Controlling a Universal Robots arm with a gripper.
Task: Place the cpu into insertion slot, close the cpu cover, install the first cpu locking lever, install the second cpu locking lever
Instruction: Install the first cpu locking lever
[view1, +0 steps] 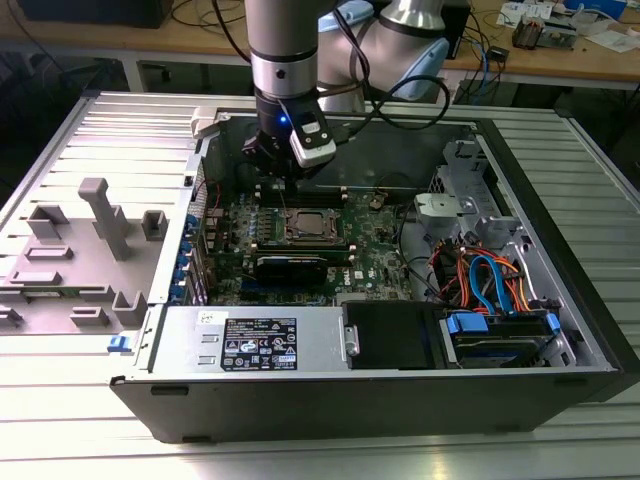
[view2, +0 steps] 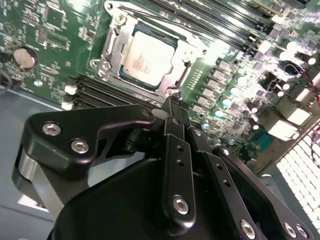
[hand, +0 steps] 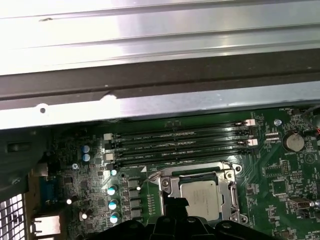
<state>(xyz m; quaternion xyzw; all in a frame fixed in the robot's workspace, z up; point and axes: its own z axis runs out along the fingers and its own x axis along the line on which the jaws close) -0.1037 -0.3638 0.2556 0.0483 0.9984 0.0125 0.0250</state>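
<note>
Slatted metal desk (view1: 60, 440) up front, carrying the open computer case (view1: 330, 400), and the arm (view1: 283, 60) comes down into it from the back of the exterior view. Along the case's near wall sits the power supply box (view1: 260, 340). Behind it the green circuit board (view1: 375, 262) lies flat.

The tool (view2: 176, 102) hangs low over that board, its tip just beside a corner of the insertion slot (view2: 111, 42). In the second wrist view its two fingers (view2: 175, 150) run pressed together to a point, with nothing seen gripped between them.

Now the socket: the cpu cover (view2: 192, 47) looks folded down flat, framing the cpu (view2: 149, 57). The cpu sits seated in the slot, its silver-grey top showing through the window. So placing looks done and closing looks done, and the lever work reads as the step in hand.

A thin wire lever (view2: 184, 75) runs along the socket edge right by the tool's tip. Whether it is hooked under its catch cannot be told. That job, by the look of it, calls for a fine, controlled push on a slim wire, close beside the memory slots (view2: 95, 92), without skidding onto the board.
</note>
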